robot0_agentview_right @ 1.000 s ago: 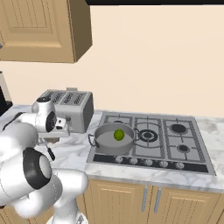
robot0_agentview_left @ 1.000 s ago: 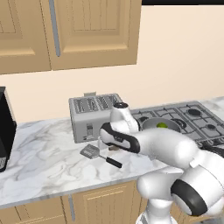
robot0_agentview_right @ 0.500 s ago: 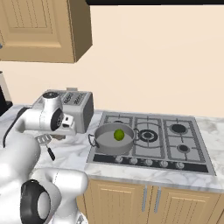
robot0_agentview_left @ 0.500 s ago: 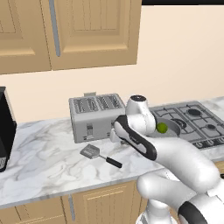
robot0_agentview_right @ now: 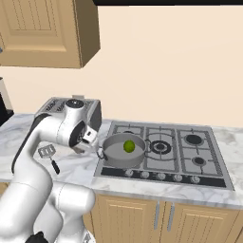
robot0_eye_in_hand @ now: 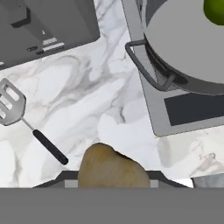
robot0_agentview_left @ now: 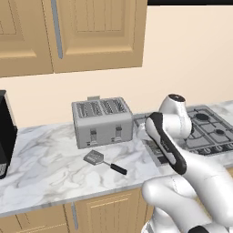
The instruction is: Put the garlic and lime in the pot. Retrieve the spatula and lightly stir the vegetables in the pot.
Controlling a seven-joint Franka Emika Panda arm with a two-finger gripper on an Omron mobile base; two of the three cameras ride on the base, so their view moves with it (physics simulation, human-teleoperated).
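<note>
Gripper point(robot0_eye_in_hand: 114, 186) clamped on garlic point(robot0_eye_in_hand: 112, 168), above counter just beside pot point(robot0_eye_in_hand: 188, 48) holding lime point(robot0_eye_in_hand: 215, 11)

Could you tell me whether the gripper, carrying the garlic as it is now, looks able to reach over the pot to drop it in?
Probably yes: the pot sits open-topped with just the lime inside, and bare counter separates it from the garlic.
</note>
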